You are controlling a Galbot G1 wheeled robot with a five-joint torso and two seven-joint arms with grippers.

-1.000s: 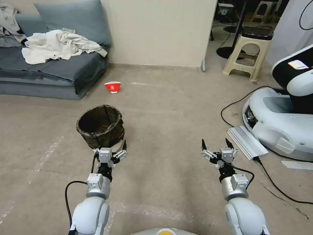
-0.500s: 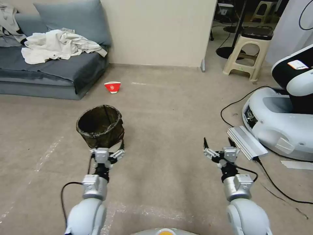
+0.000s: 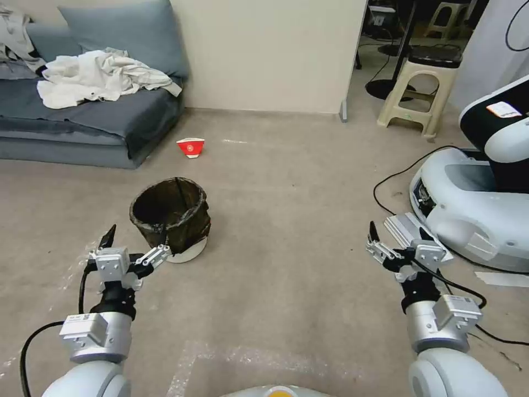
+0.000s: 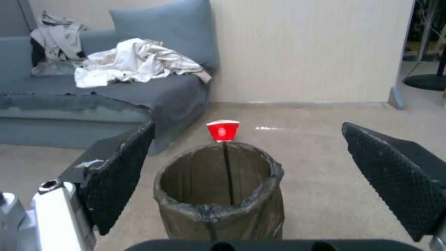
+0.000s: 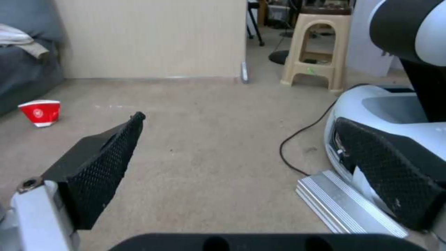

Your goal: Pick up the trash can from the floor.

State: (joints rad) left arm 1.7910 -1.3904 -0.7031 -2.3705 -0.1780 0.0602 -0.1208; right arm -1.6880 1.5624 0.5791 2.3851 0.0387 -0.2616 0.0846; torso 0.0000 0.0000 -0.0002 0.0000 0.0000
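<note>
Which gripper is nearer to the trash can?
Left. The left gripper is open, just before the trash can; the right gripper is open, far to its right.

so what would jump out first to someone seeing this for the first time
Probably the trash can, lined with a crinkled dark bag, standing upright on the floor just ahead of the open left gripper. Next, the small red-and-white cup farther back near the grey sofa with pale cloth heaped on it. The right gripper hangs open beside a white robot base.
</note>
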